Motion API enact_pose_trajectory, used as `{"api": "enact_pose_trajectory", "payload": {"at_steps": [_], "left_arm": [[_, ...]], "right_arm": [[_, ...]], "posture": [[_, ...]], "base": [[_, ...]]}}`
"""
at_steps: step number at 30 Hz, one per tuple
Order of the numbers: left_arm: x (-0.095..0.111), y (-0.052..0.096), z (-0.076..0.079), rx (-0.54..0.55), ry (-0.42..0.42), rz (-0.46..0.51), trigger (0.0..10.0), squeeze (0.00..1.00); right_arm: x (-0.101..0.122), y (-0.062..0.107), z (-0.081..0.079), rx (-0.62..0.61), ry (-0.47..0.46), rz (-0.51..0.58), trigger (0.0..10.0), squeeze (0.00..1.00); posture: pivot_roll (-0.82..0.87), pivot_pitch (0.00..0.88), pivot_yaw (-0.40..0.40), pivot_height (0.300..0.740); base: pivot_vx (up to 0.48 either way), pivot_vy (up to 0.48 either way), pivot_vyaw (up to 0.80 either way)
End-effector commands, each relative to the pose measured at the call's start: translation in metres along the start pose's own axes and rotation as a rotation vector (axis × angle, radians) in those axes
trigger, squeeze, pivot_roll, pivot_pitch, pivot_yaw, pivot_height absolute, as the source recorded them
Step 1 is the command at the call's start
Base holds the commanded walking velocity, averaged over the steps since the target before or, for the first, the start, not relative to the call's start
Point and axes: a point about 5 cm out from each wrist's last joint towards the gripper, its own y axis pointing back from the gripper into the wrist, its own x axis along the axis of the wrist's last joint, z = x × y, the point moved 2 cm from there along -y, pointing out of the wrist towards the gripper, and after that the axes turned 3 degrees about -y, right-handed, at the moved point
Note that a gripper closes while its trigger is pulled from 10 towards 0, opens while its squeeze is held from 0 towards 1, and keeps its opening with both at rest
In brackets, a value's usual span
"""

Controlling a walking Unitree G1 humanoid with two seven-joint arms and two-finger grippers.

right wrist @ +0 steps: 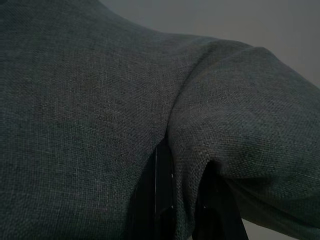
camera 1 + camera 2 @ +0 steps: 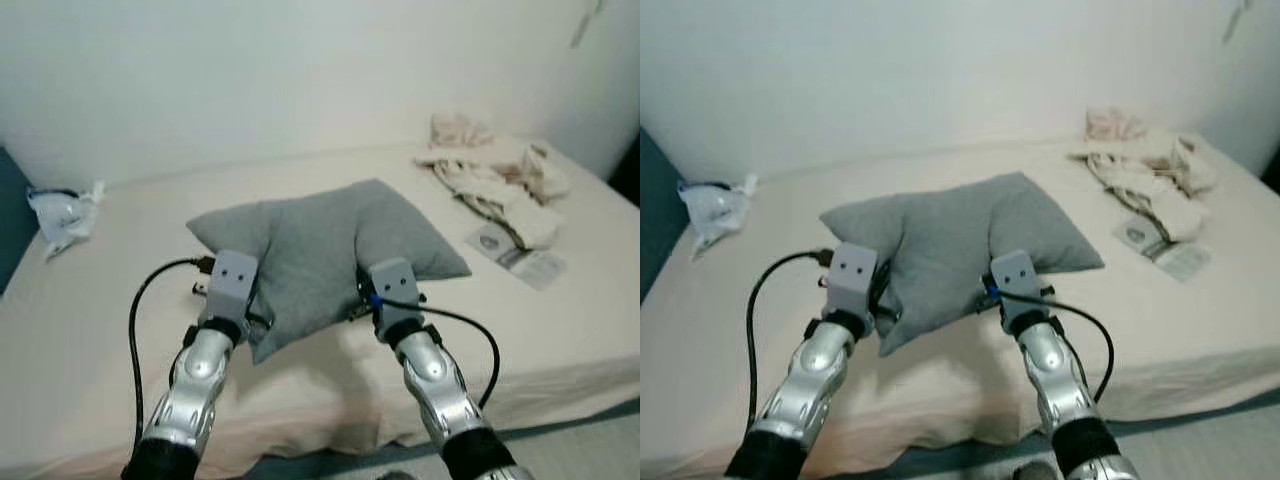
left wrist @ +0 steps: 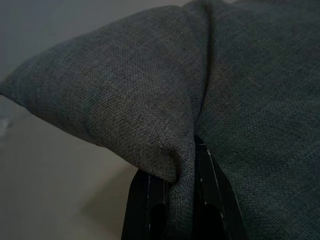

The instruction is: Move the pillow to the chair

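Cream bed [image 2: 90, 300] w/ white wall behind. Grey pillow [image 2: 320, 245] is held up above the bed, long axis across the robot's front. Left gripper [image 3: 172, 210] and right gripper [image 1: 185, 200] each pinch a fabric fold at pillow's near edge, one per side, equally near. Crumpled cloth [image 2: 495, 180] well apart from pillow.

arms: silver, jointed | wrists: grey boxes | cables: black | fingers: black
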Motion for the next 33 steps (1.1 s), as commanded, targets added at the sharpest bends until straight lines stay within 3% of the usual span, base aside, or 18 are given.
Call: {"api": "enact_pose_trajectory", "payload": {"at_steps": [1, 8, 20, 23, 26, 33], "left_arm": [[0.000, 0.000, -0.018, 0.077, -0.019, 0.012, 10.0, 0.00], [0.000, 0.000, -0.021, 0.107, -0.012, 0.018, 10.0, 0.00], [-0.005, 0.001, -0.022, 0.108, -0.002, -0.008, 10.0, 0.00], [-0.006, 0.002, -0.021, 0.110, -0.005, -0.011, 10.0, 0.00], [-0.011, 0.004, -0.020, 0.117, -0.006, -0.023, 10.0, 0.00], [-0.016, 0.007, -0.021, 0.119, -0.001, -0.040, 10.0, 0.00]], "right_arm": [[0.002, 0.000, -0.004, 0.023, 0.015, 0.022, 10.0, 0.00], [0.002, 0.000, -0.005, 0.028, 0.011, 0.022, 10.0, 0.00], [0.004, -0.002, -0.004, 0.034, 0.006, 0.031, 10.0, 0.00], [-0.001, -0.001, -0.007, 0.050, -0.008, 0.012, 10.0, 0.00], [-0.011, 0.003, -0.013, 0.080, 0.036, -0.028, 10.0, 0.00], [-0.021, 0.006, -0.014, 0.073, 0.002, -0.078, 10.0, 0.00]], "posture": [[-0.01, 0.061, 0.040, 0.717], [-0.01, 0.060, 0.037, 0.740], [-0.01, 0.061, 0.029, 0.740], [-0.01, 0.061, 0.029, 0.740], [-0.01, 0.061, 0.028, 0.740], [-0.01, 0.060, 0.028, 0.740]], "base": [[0.000, 0.000, 0.00], [0.000, 0.000, 0.00], [0.000, 0.000, 0.00], [0.000, 0.000, 0.00], [0.000, 0.000, 0.00], [0.000, 0.000, 0.00]]}}
